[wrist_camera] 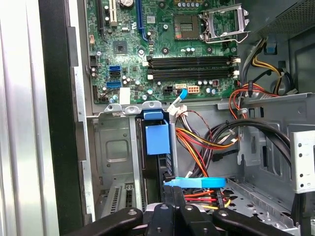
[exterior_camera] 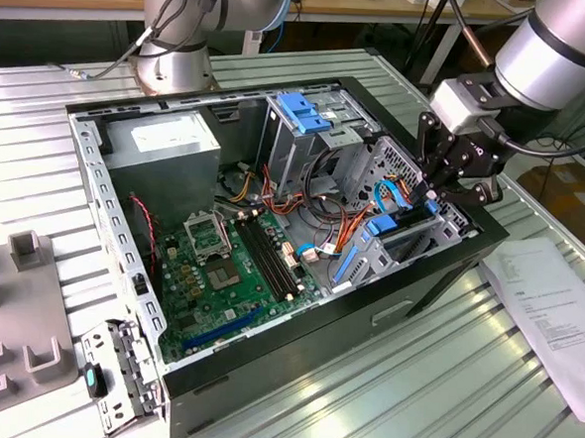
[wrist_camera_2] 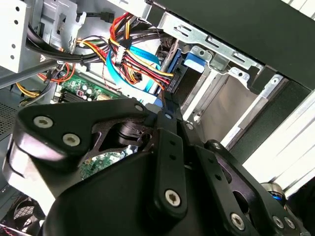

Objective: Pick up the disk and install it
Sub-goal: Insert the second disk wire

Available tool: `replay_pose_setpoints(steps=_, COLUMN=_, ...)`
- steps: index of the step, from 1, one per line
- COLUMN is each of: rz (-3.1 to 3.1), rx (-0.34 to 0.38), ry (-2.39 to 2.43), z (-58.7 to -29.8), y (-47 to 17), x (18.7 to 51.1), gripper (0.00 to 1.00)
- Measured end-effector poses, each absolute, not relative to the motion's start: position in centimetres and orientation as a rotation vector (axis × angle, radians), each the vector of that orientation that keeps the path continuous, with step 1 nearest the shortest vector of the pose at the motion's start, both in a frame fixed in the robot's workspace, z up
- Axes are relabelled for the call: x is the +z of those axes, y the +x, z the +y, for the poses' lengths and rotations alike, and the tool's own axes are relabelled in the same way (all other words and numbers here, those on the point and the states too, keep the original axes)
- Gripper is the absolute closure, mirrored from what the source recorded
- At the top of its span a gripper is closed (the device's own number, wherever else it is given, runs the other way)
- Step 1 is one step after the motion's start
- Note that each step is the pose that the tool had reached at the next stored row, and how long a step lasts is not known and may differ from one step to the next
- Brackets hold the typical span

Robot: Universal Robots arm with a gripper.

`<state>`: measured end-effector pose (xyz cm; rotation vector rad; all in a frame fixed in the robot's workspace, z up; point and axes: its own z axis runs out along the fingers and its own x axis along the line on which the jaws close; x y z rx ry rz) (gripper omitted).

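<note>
Blue-railed, the disk (exterior_camera: 403, 229) sits low in the case's drive bay (exterior_camera: 441, 228), the gripper (exterior_camera: 435, 188) above it with fingers pressed together. You should push straight down and keep off the cables (wrist_camera: 206, 137).

The robot arm (exterior_camera: 567, 42) is a thick silver-grey tube with a black ring band around it near the wrist. Just behind the gripper (exterior_camera: 436, 184) sits a pale grey block-shaped wrist module (exterior_camera: 460, 105), with a thin black cable (exterior_camera: 535, 149) looping beside it. The gripper is matte black, built of flat, angular linkage bars. In the second wrist view those bars (wrist_camera_2: 167, 162) carry round silver screw heads (wrist_camera_2: 172, 197) at each pivot.
</note>
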<state>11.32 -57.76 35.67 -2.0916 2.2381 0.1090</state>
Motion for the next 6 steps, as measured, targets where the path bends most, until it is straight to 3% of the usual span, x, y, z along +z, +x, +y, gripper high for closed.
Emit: replay_pose_setpoints(steps=6, rz=2.238, rx=0.109, ry=-2.092, z=-57.76, y=11.32, x=35.67, gripper=0.89)
